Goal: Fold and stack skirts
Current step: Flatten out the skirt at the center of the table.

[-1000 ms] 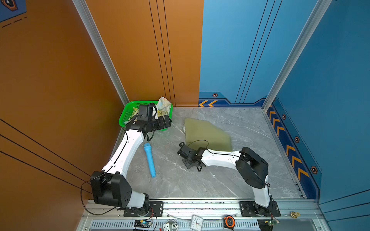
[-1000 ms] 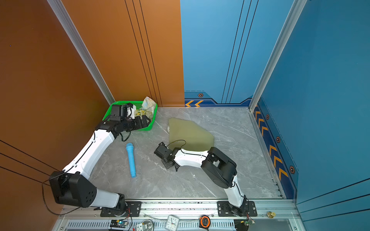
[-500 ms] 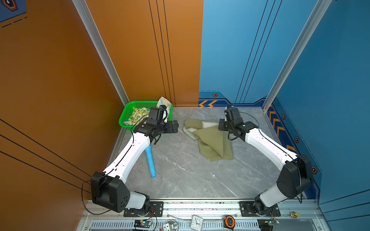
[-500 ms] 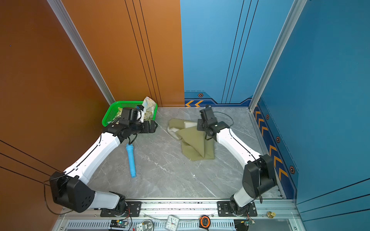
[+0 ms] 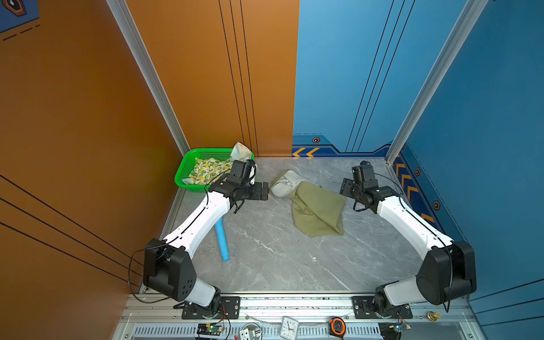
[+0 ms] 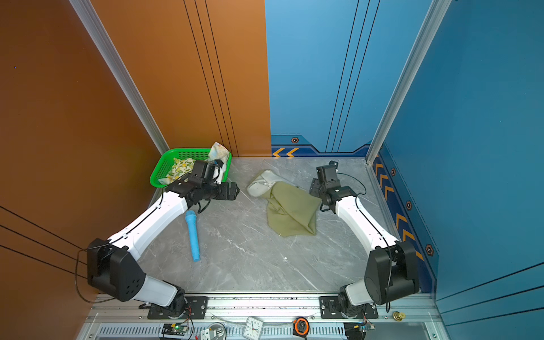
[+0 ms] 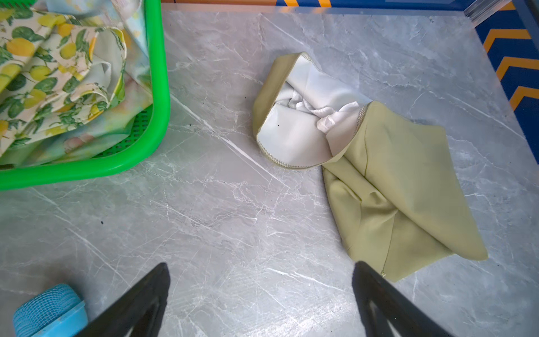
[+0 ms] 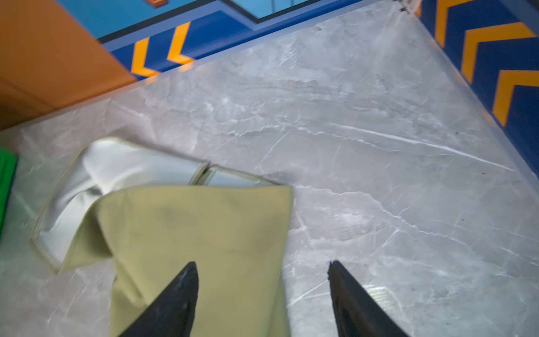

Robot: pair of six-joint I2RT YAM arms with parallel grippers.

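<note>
Far-left corner: green basket (image 5: 212, 153) holds the lemon-print skirt (image 5: 206, 173) and pastel skirt (image 5: 242, 151). Just right of it the left gripper (image 7: 261, 270) hovers over the table (image 5: 265, 250), jaws wide apart, empty. Olive skirt (image 5: 319, 210) lies crumpled mid-table; right gripper (image 8: 262, 267) at its right edge, jaws parted, gripping nothing.

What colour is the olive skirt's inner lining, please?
White lining, clearest in the left wrist view.
</note>
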